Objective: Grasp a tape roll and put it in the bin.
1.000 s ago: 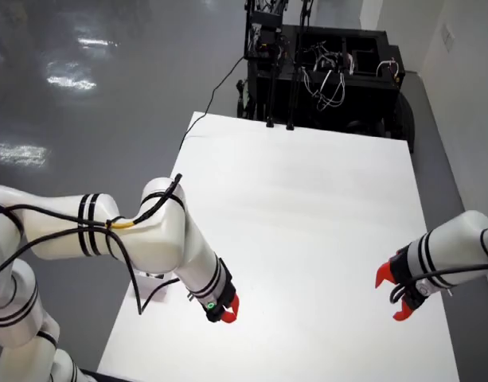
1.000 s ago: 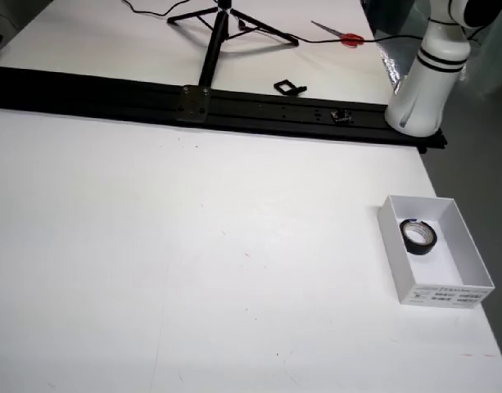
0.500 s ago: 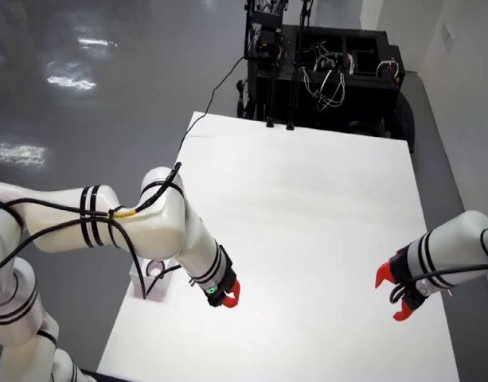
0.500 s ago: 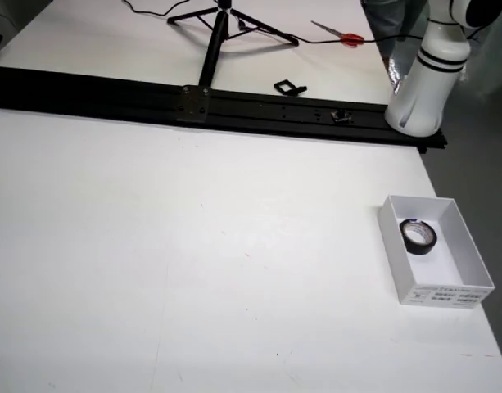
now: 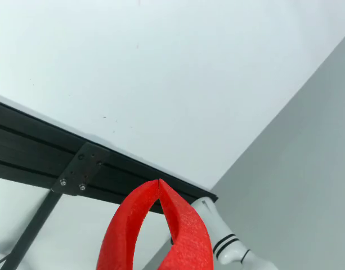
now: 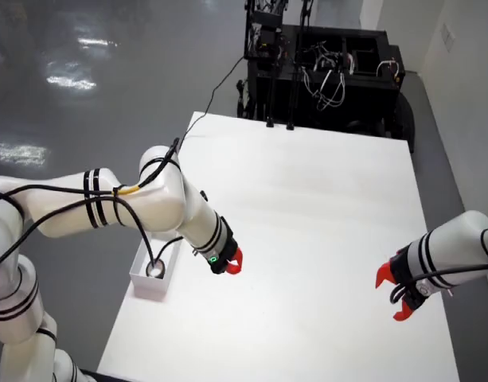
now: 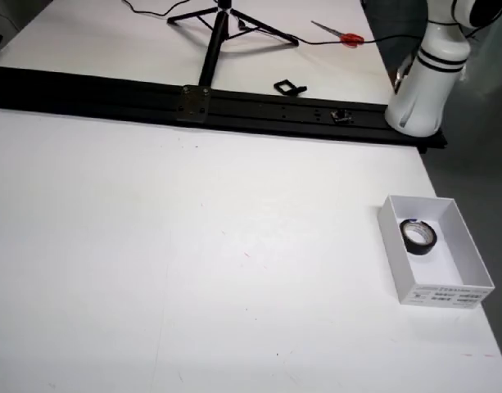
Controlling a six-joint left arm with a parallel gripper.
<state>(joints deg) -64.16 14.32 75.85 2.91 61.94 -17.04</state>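
No legible text, brand, number or sign is found in any view. A printed label (image 7: 443,294) is seen on the near outer wall of the white bin (image 7: 468,246) in the table-level view, but its dark lettering is too small and blurred to be read. A small green indicator light (image 6: 214,258) is noted at the wrist of the left-hand arm in the overhead view; no characters are shown.

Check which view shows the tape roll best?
The table-level view: the tape roll lies unobstructed inside the white bin. In the view from above it is only a small dark ring in the bin, partly crossed by a cable. The gripper view shows just closed red fingers, no roll.
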